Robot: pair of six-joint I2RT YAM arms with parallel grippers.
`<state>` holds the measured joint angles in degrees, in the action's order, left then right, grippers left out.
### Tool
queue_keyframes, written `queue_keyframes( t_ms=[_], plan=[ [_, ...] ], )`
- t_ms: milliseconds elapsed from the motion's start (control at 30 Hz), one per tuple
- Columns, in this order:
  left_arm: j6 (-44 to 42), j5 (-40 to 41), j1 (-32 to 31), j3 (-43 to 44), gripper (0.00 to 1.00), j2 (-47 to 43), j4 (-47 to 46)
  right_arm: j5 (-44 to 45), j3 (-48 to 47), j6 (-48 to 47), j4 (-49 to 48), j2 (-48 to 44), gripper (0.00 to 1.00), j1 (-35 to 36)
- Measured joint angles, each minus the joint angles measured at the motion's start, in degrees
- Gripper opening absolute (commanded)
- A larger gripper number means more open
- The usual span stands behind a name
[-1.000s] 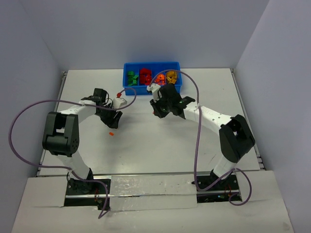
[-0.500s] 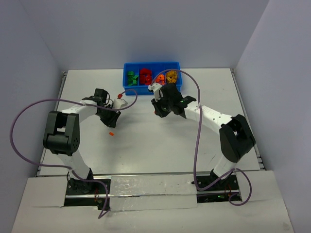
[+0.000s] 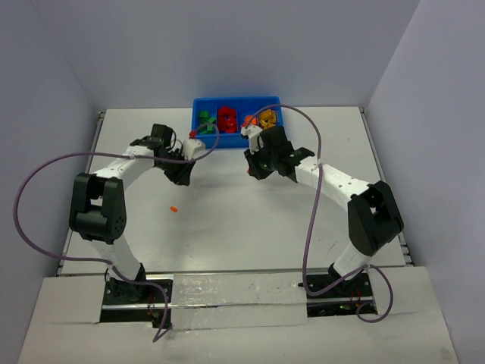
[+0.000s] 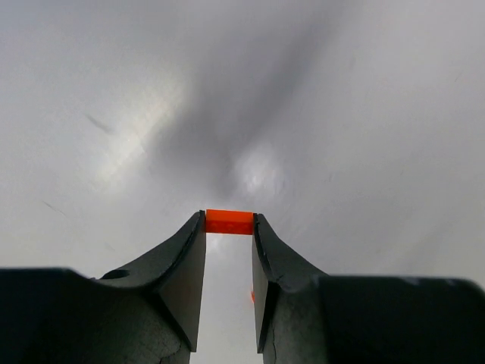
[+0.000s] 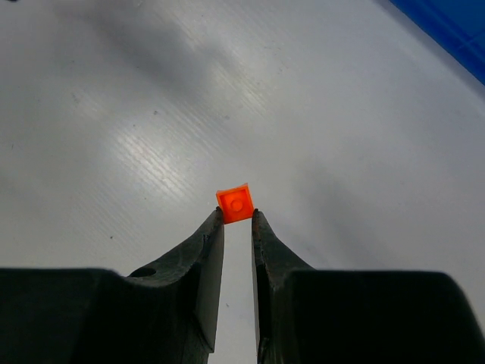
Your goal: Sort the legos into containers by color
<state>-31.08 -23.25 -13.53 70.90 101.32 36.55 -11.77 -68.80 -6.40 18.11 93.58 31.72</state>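
Note:
My left gripper (image 3: 182, 176) (image 4: 229, 218) is shut on a small orange brick (image 4: 229, 223), held at the fingertips above the bare table. My right gripper (image 3: 249, 170) (image 5: 238, 213) is shut on a small square orange lego (image 5: 235, 202) with one stud, also off the table. The blue tray (image 3: 236, 141) stands at the back centre. Its four compartments hold green (image 3: 205, 120), red (image 3: 226, 118), orange (image 3: 248, 120) and yellow (image 3: 267, 118) legos. A corner of the tray shows in the right wrist view (image 5: 455, 30). One loose orange lego (image 3: 173, 208) lies on the table in front of the left gripper.
Purple cables loop over both arms, one passing near the tray's front edge (image 3: 216, 140). Grey walls enclose the table on the left, back and right.
Both grippers have moved away from the near edge toward the tray, each with its orange piece. The left gripper has drawn away from the loose orange lego on the table.

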Motion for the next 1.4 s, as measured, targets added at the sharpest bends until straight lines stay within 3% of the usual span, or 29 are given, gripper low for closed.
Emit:
queue_keyframes(
  t_ms=[267, 567, 800, 967, 1200, 1333, 1400],
  plan=[
    [14.5, -4.1, -5.0, 22.1, 0.02, 2.5, -7.3, -0.3, 1.8, 0.9, 0.0, -6.4, 0.00, -5.3],
    [29.8, -3.9, -9.8, 45.6, 0.02, 23.8, -20.6, -1.1, 3.5, 1.0, 0.0, -9.9, 0.00, -9.5],
    [36.2, -1.7, -11.6, 52.0, 0.05, 36.2, -27.6, -1.4, 3.7, 1.0, 0.6, -10.6, 0.00, -10.9],
    [37.8, 0.6, -12.6, 54.3, 0.13, 41.0, -32.1, -1.4, 3.7, 0.9, 0.6, -11.0, 0.00, -11.7],
    [37.9, 3.4, -12.6, 56.6, 0.41, 44.1, -34.2, -1.4, 3.7, 0.8, 0.6, -11.0, 0.00, -12.0],
    [37.6, 5.1, -12.6, 57.5, 0.65, 44.1, -34.4, -1.4, 3.7, 0.8, 0.4, -10.8, 0.00, -12.1],
    [37.3, 5.6, -12.6, 58.4, 0.69, 44.1, -34.5, -1.4, 3.6, 0.8, 0.2, -10.3, 0.00, -12.1]
  ],
)
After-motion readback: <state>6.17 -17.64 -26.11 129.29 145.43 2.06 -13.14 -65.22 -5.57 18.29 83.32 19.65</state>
